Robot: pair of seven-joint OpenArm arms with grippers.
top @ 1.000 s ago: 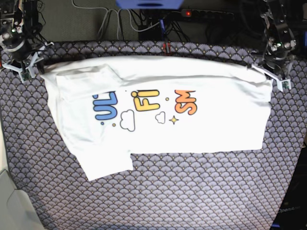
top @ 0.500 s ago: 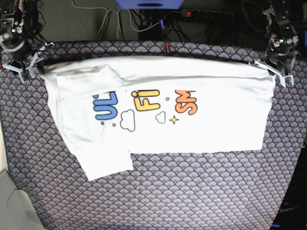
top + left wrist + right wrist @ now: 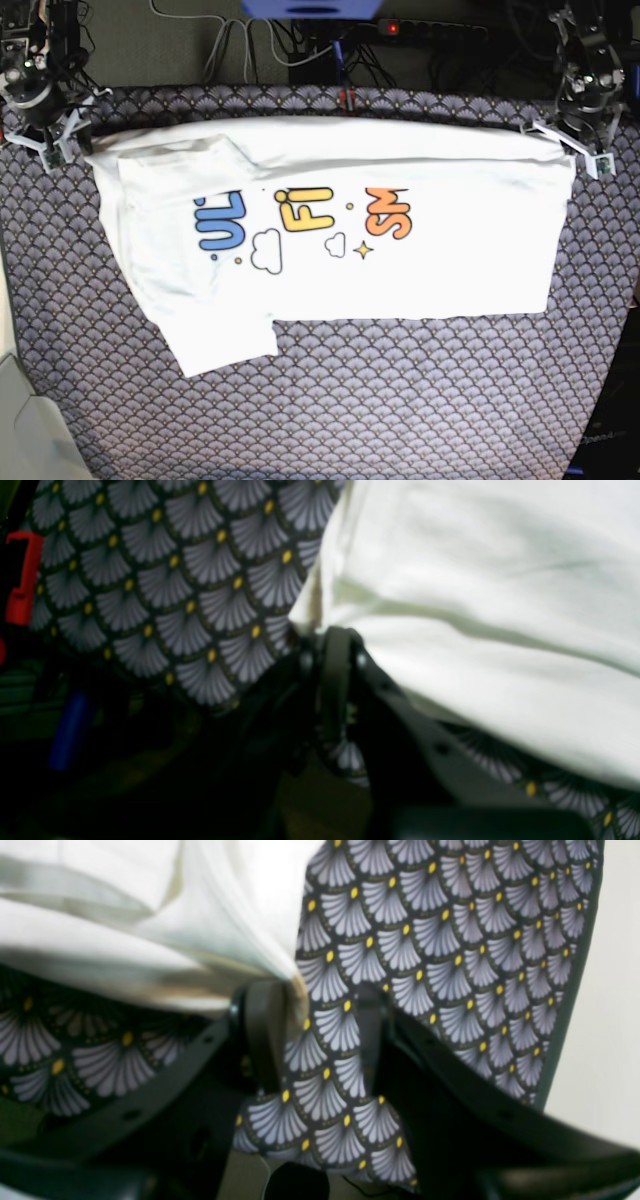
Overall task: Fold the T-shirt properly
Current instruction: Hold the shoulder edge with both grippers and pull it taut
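The white T-shirt (image 3: 400, 270) lies flat on the fan-patterned tablecloth (image 3: 400, 400), print side up, showing blue, yellow and orange letters. Its far half is folded forward and one sleeve sticks out at the front left. At the shirt's far right corner, my left gripper (image 3: 585, 150) is shut on the hem; the left wrist view shows my left gripper (image 3: 332, 635) with jaws together at the edge of the T-shirt (image 3: 475, 605). At the far left corner my right gripper (image 3: 55, 140) stands open. In the right wrist view a tip of the T-shirt (image 3: 150, 925) touches one finger (image 3: 262, 1030) of my right gripper (image 3: 320, 1000).
Behind the table's far edge lie cables and a power strip (image 3: 430, 28). A red clip (image 3: 22, 580) shows past the cloth's edge in the left wrist view. A pale surface (image 3: 25, 430) sits at the front left corner.
My left gripper has shifted slightly up and to the right, drawing the shirt's far right corner with it. The right arm has not moved.
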